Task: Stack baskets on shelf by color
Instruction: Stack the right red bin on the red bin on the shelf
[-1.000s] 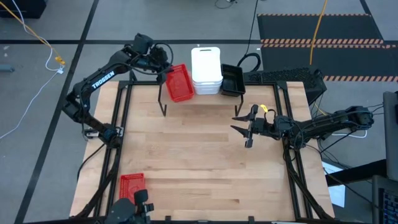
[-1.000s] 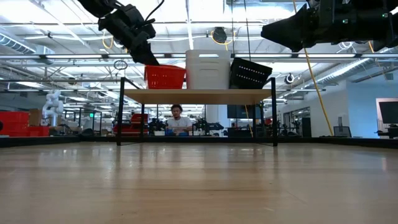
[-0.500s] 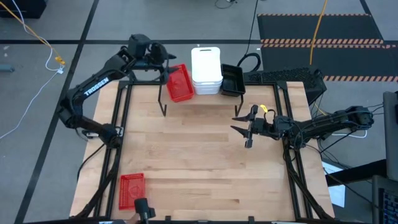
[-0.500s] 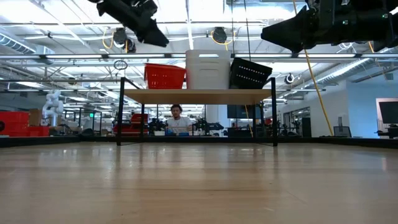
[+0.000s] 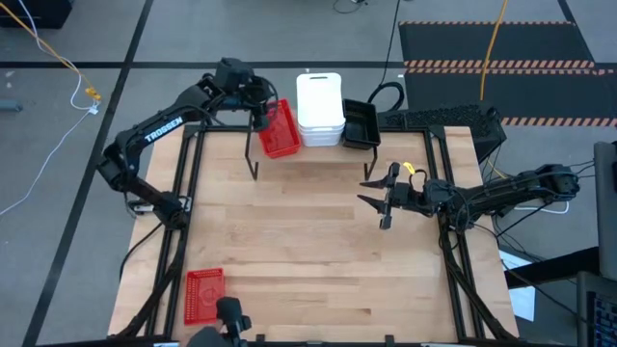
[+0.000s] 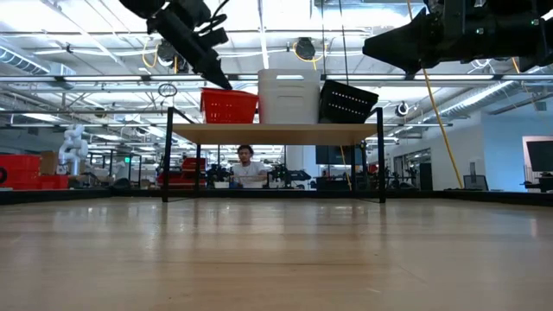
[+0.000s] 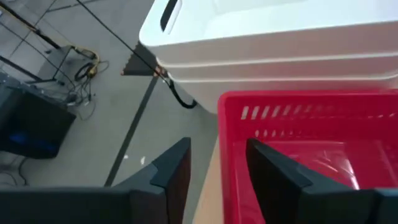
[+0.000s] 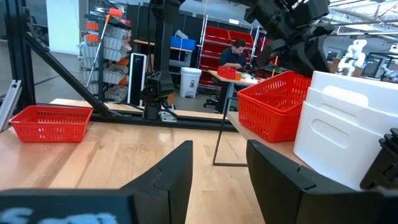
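The left gripper (image 5: 260,106) is open and empty, poised over the outer rim of the red basket (image 5: 281,129) on the shelf (image 6: 275,132). That basket's long axis runs away from the fingers, toward the table front. The right gripper (image 5: 382,200), open and empty, waits well apart.

You have a light wooden counter (image 5: 308,251) on a grey floor (image 5: 96,39). Beyond its far right corner a black mat edged with orange-striped tape (image 5: 487,66) lies under a yellow cable (image 5: 496,39). Across the room a person (image 6: 248,166) sits at a desk, near red bins (image 6: 30,170).
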### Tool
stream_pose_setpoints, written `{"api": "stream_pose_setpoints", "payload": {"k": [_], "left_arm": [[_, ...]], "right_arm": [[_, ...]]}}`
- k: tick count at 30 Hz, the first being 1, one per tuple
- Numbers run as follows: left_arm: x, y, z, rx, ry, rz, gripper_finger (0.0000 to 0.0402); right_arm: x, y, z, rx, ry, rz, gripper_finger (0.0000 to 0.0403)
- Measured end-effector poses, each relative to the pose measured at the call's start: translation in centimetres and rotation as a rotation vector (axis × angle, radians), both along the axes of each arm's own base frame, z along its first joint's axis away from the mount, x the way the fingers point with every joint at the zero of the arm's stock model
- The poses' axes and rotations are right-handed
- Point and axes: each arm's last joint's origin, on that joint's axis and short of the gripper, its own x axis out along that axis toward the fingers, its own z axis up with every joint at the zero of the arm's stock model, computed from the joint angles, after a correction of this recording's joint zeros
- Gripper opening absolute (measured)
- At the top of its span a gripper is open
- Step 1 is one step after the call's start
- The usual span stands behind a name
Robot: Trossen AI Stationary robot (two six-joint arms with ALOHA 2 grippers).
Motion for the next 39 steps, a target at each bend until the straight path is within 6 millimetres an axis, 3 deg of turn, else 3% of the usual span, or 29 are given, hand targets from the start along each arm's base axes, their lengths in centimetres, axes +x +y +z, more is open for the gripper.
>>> {"api": "stream_pose_setpoints", "payload": {"k": [4,12,22,32,39], "left_arm": [[0.0,0.2,-0.1,0.001,-0.001,-0.005,0.0126],[-0.6,1.0,-0.7,-0.074,-0.008,0.021,0.0013],[-1.2,1.1,-0.1,-0.087,-0.055,0.0,0.001],[-3.0,2.4,1.9,-0.228,-0.228,-0.034,0.0008],[-4.3,3.3,1.6,-0.329,-0.276,-0.004,0.0005]], "right_arm": [[0.0,0.0,0.0,-0.003,0.001,-0.001,0.0144],[0.0,0.0,0.0,0.003,0.0,-0.001,0.0144],[0.0,0.0,0.0,0.002,0.0,-0.002,0.0144],[0.0,0.0,0.0,0.001,0.001,-0.002,0.0144],[0.0,0.0,0.0,0.002,0.0,-0.002,0.0144]]}}
